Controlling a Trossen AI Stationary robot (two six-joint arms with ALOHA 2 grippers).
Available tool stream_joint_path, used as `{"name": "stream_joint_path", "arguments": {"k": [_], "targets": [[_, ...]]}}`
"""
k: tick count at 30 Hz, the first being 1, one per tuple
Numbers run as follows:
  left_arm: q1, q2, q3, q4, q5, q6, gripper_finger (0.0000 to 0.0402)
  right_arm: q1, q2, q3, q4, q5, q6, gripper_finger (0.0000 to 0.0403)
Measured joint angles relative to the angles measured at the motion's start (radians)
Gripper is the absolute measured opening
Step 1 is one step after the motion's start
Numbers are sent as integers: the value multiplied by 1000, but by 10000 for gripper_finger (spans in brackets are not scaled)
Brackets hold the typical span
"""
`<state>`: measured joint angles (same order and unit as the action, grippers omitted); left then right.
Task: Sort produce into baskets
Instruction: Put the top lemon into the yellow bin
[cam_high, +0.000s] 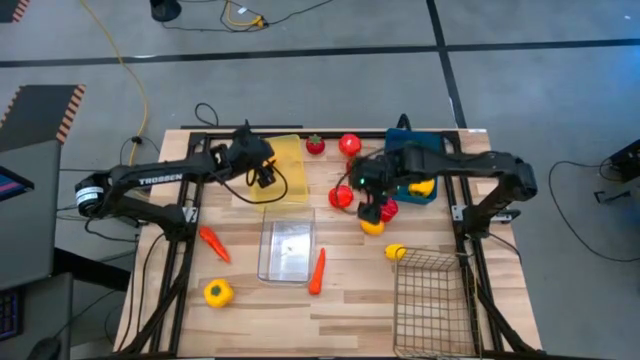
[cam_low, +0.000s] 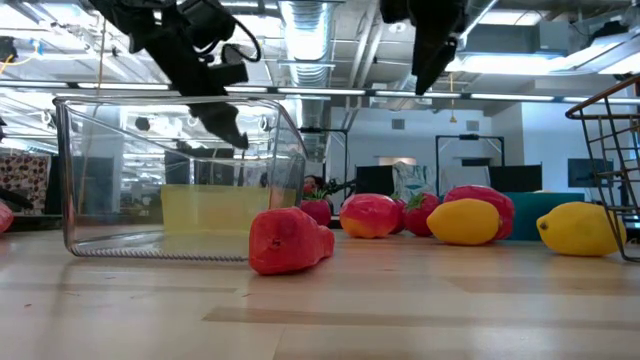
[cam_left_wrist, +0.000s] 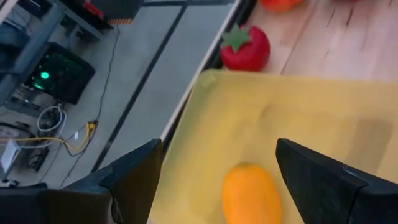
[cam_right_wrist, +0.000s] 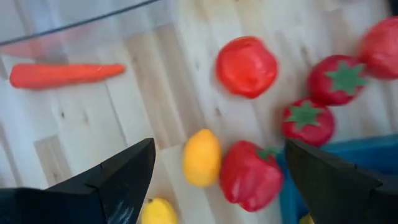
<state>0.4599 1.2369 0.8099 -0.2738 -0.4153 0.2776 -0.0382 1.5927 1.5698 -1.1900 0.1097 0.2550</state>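
Observation:
My left gripper (cam_high: 265, 178) is open over the translucent yellow bin (cam_high: 285, 165) at the table's far middle. In the left wrist view (cam_left_wrist: 219, 149) an orange-yellow fruit (cam_left_wrist: 252, 193) lies in the bin (cam_left_wrist: 323, 118) below the fingers, untouched. My right gripper (cam_high: 370, 205) is open and empty above a cluster of produce beside the blue bin (cam_high: 415, 165). In the right wrist view (cam_right_wrist: 219, 149) two lemons (cam_right_wrist: 202, 157), a red pepper (cam_right_wrist: 249, 175), a red tomato (cam_right_wrist: 247, 65) and two green-topped red fruits (cam_right_wrist: 305, 121) lie on the table below it.
The clear bin (cam_high: 288, 250) stands mid-table, the wire basket (cam_high: 432, 300) at the near right. Two carrots (cam_high: 212, 242) (cam_high: 318, 270), a yellow pepper (cam_high: 218, 292) and two lemons (cam_high: 396, 252) lie loose. Red fruits (cam_high: 315, 145) (cam_high: 349, 145) lie near the far edge. Something yellow (cam_high: 422, 187) lies in the blue bin.

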Motion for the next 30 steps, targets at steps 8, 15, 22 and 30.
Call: {"name": "stream_joint_path", "arguments": {"k": [8,15,22,30], "targets": [[0,0,42,0,53,1,303,59,-2,-163,153,1,34,384],[0,0,44,-1,54,1,303,73,-1,-295,271,2,36,384],[0,0,44,-4,55,1,303,78,-1,-402,321,1,35,376],[0,0,44,-4,54,0,303,78,-1,-490,406,-1,25,348]]}}
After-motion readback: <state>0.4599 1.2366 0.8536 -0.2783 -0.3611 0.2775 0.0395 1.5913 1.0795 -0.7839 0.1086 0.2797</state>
